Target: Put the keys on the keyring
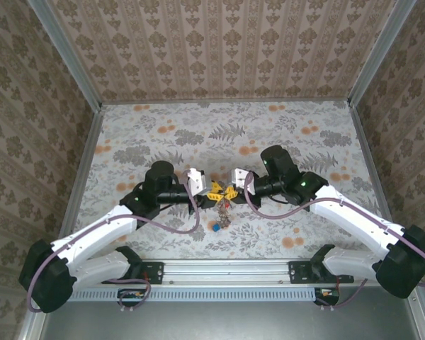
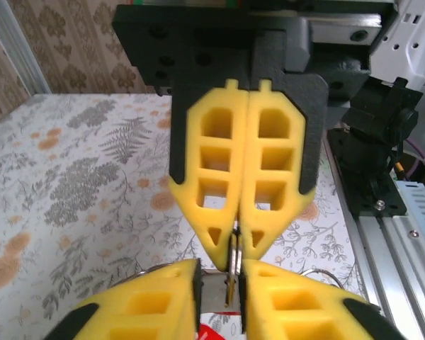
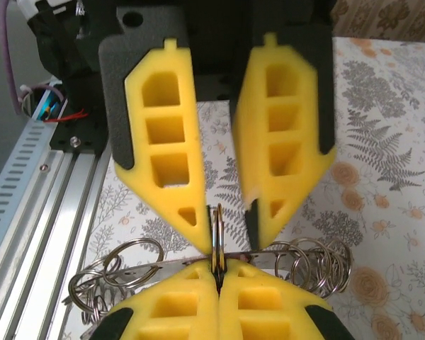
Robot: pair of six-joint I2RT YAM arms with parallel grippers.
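1. The desk [image 1: 163, 127] spreads wide toward the far and side walls. The rail [image 1: 227, 269] runs close on the near side of the keys [image 1: 224, 214].
2. My right jaws are clenched on the keyring [image 3: 217, 230], held edge-on at mid-desk. My left jaws stand parted around it (one finger is blurred).
3. Small wire loops [image 3: 312, 265] bunch on either side, and my fingers hide the key blades.

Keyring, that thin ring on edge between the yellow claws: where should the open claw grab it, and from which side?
Probably the bare arc of the keyring sticking out beyond the right gripper. It stands edge-on, so the left gripper should come head-on from opposite, jaws closing on the wire's flat sides, clear of the small loops.
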